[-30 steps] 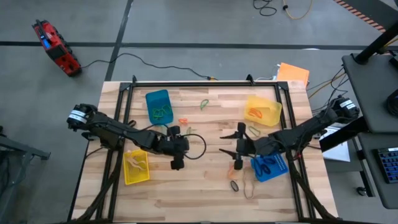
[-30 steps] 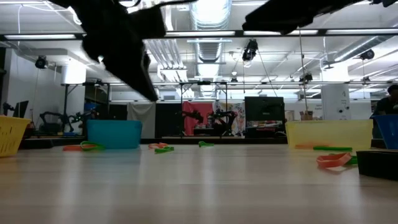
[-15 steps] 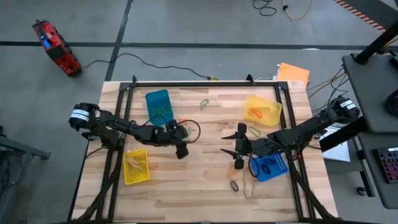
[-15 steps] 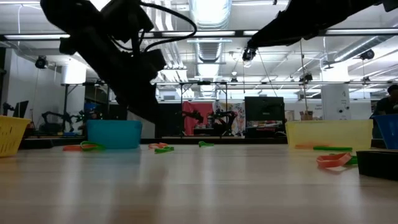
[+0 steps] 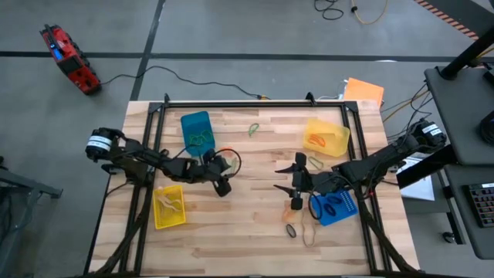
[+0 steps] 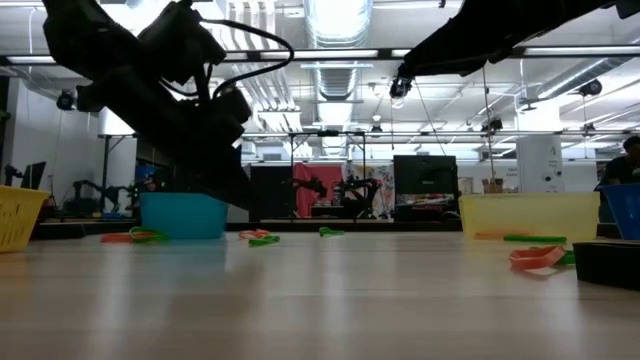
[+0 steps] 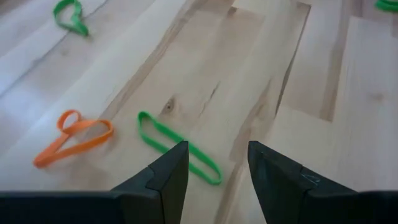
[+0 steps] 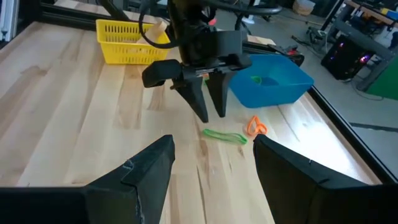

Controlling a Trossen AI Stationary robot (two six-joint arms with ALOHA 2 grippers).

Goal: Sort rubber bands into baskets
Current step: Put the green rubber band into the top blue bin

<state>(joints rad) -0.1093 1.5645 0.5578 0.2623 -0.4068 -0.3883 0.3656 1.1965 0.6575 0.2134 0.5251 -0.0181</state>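
My left gripper [image 5: 223, 186] is open with a narrow gap, its fingers pointing down at the left-middle of the table; it also shows in the right wrist view [image 8: 209, 109]. Just beyond its fingertips a green rubber band [image 7: 178, 147] and an orange one [image 7: 73, 137] lie flat on the wood. The blue basket [image 5: 197, 131] with green bands in it stands behind it, and a yellow basket [image 5: 168, 207] stands nearer. My right gripper [image 5: 293, 176] is wide open and empty, hovering at mid-table beside the other blue basket [image 5: 333, 207] and the other yellow basket [image 5: 326, 137].
More loose bands lie about: a green one [image 5: 253, 129] at the far middle, an orange one [image 5: 294, 205], a black one [image 5: 291, 230] and a tan one [image 5: 309, 233] near the right blue basket. A black frame [image 5: 255, 103] runs around the table. An orange sheet [image 5: 363, 91] lies at the far right corner.
My left gripper has gone toward the table's far edge, closer to the left blue basket, and has come lower over the green and orange bands.
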